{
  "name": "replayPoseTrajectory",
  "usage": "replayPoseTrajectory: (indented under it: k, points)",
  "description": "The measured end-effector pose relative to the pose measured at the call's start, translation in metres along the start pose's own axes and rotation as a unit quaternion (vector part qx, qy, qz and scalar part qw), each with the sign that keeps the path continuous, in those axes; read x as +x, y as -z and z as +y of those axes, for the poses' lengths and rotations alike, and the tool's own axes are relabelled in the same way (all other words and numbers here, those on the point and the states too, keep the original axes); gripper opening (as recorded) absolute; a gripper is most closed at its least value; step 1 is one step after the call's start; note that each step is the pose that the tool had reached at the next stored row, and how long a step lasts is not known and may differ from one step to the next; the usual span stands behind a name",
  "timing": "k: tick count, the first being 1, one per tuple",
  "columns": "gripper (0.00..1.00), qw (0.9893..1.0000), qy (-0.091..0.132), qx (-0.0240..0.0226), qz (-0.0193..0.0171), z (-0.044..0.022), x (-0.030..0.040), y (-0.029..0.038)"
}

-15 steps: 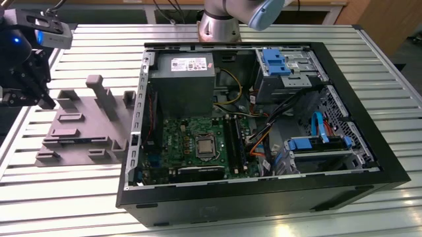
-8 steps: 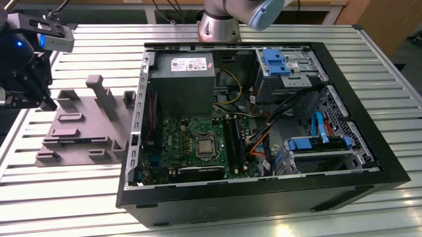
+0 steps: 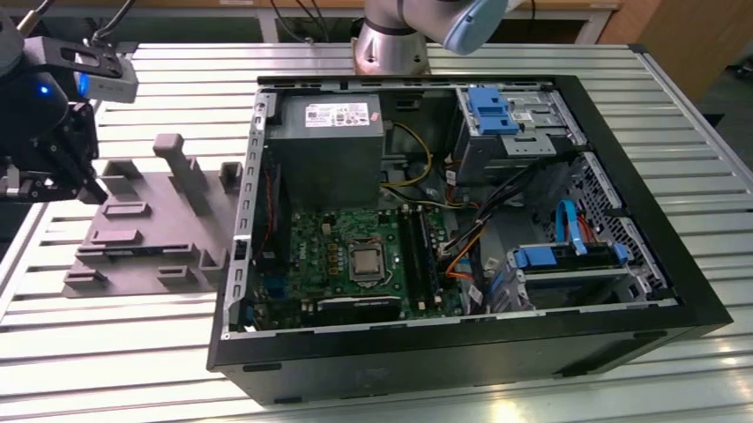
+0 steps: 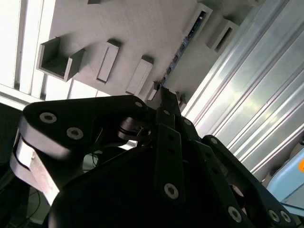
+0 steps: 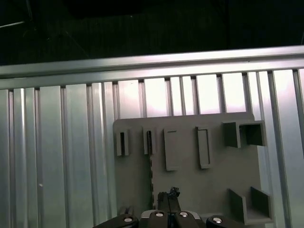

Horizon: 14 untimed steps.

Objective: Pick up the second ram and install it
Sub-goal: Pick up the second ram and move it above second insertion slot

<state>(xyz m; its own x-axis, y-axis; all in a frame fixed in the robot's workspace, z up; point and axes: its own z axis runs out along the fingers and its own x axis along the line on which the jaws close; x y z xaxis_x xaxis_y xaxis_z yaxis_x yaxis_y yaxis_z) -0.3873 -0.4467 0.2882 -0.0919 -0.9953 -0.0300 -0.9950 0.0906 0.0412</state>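
Note:
The second ram [image 5: 151, 171] stands on its thin edge in a groove of the grey holder plate [image 5: 190, 185]. In the second wrist view the ram [image 4: 183, 45] runs as a narrow dark and blue strip across the holder plate [image 4: 133, 28]. My gripper [image 5: 168, 194] hovers over the plate beside one end of the stick, fingers together with nothing between them. In the second wrist view the gripper [image 4: 162, 91] tapers to a point just short of the strip's near end. On the exterior view's left, the gripper [image 3: 48, 172] hangs above the holder plate [image 3: 141, 238].
An open black computer case [image 3: 471, 352] lies on the slatted metal table [image 3: 118, 352] to the exterior view's right of the holder. Inside are the green motherboard [image 3: 341, 256], long black memory slots [image 3: 414, 256], a grey power supply [image 3: 324, 132] and blue drive brackets [image 3: 488, 110].

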Motion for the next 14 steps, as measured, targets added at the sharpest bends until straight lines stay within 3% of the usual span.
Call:
replayPoseTrajectory:
  k: [9,14]
  points:
    - [0.11,1.0000,0.008,-0.0001,0.0004,-0.0001,0.0007,-0.0122]
    - [0.11,0.9998,0.018,-0.0002,0.0035,-0.0004,0.0009,-0.0176]
